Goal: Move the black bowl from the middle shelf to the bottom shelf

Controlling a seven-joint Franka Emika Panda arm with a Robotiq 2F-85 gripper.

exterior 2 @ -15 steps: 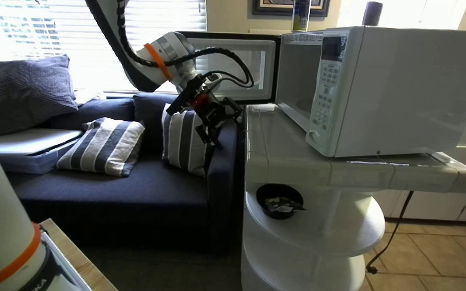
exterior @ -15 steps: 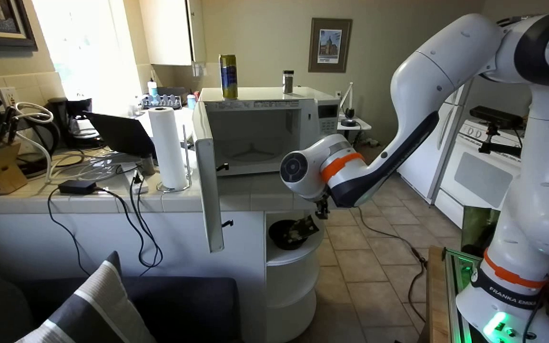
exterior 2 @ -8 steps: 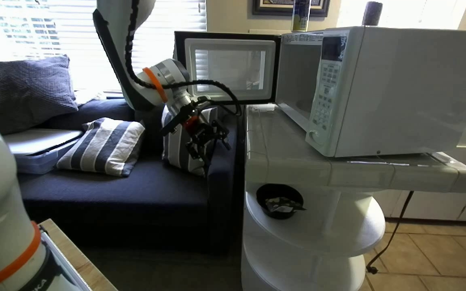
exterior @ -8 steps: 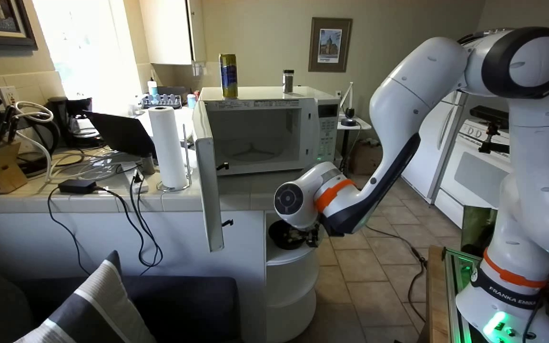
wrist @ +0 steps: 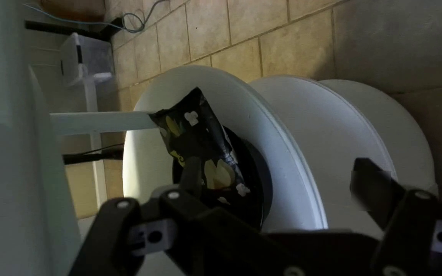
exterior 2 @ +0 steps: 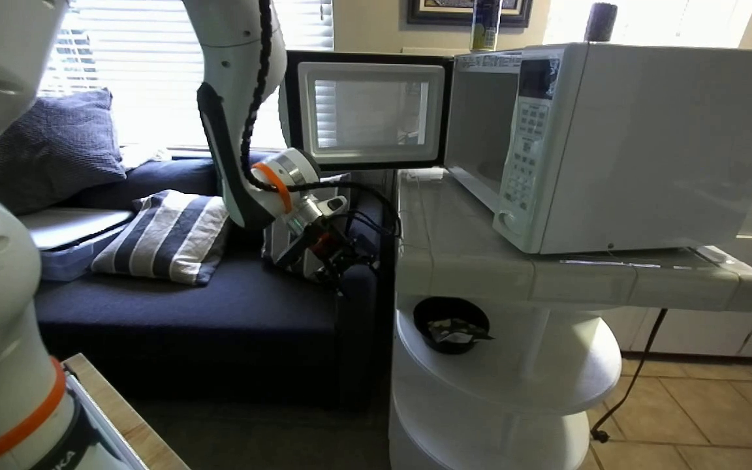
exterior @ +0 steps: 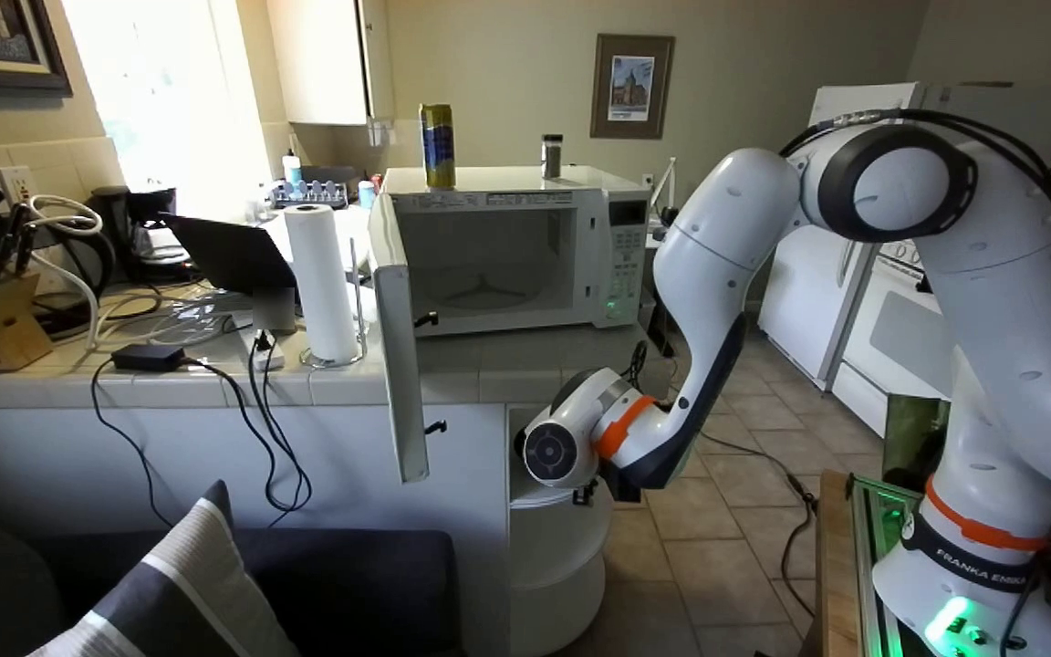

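The black bowl [exterior 2: 464, 307] sits upright on the rounded white shelf [exterior 2: 546, 375] just under the counter. A dark snack packet [exterior 2: 453, 329] lies in it and sticks out over its rim. In an exterior view my arm hides nearly all of the bowl [exterior: 520, 445]. A lower rounded shelf [exterior 2: 480, 444] lies beneath. My gripper [exterior 2: 355, 274] is open and empty, in front of the shelf unit and apart from the bowl. In the wrist view the open fingers [wrist: 277, 170] frame the shelf edge; the left finger overlaps the bowl [wrist: 263, 176] and packet [wrist: 190, 134].
The tiled counter edge [exterior 2: 467, 277] overhangs the bowl's shelf. A microwave [exterior 2: 650, 150] stands on the counter with its door [exterior 2: 369, 111] open. A dark sofa [exterior 2: 219, 313] with striped pillows [exterior 2: 167, 235] stands beside the shelf unit. A cable hangs near it [exterior 2: 634, 372].
My arm and gripper have moved down from above the counter's edge to about the height of the bowl's shelf. The bowl and packet have not moved.
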